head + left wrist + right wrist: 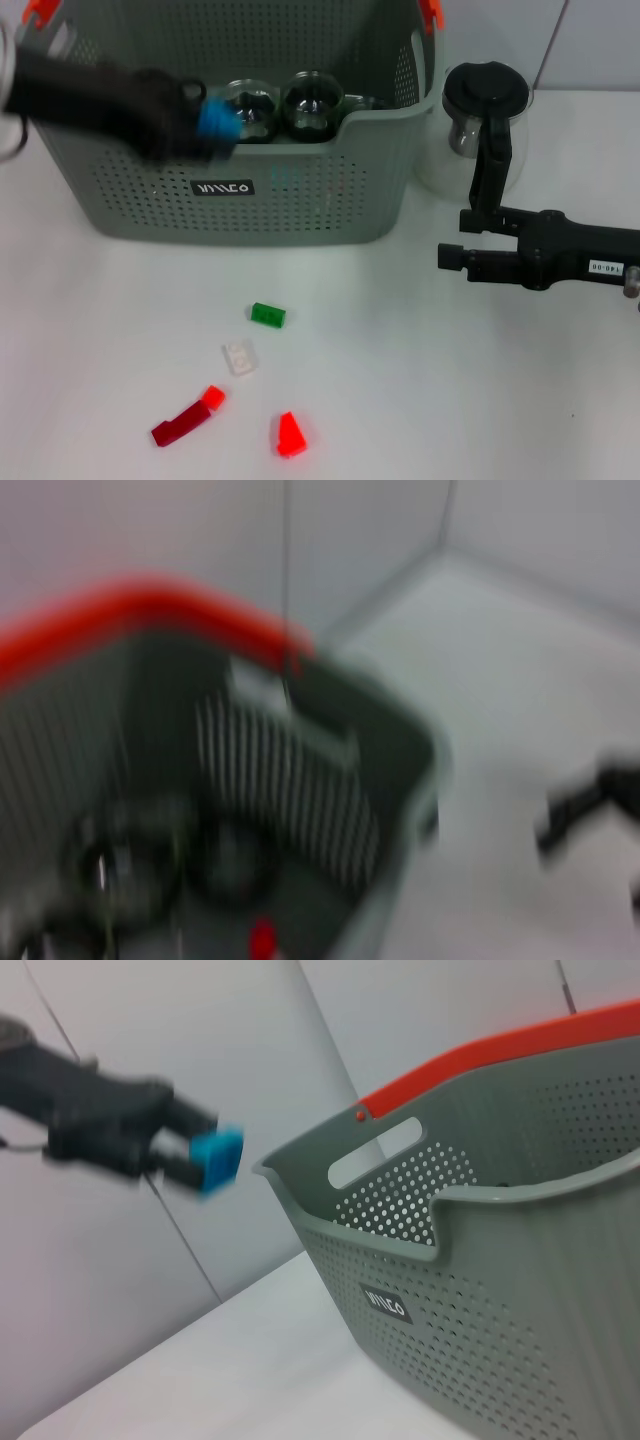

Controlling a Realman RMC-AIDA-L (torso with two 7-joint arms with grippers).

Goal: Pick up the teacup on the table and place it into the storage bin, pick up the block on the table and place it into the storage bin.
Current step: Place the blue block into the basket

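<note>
My left gripper [203, 122] hangs over the front left part of the grey storage bin [300, 195], shut on a blue block [218, 120]. The right wrist view shows the same blue block [218, 1160] pinched above the storage bin's [520, 1290] rim. Two glass teacups [250, 105] [312, 100] lie inside the bin. In the left wrist view the bin's inner wall [290, 780] is below the camera, with blurred glassware and a small red piece [262, 938] on its floor. My right gripper [452, 256] is parked low at the right, beside the bin.
On the table in front of the bin lie a green block [267, 315], a white block [240, 356], a dark red and orange piece [188, 418] and a red block [291, 435]. A glass jug with black lid [485, 120] stands right of the bin.
</note>
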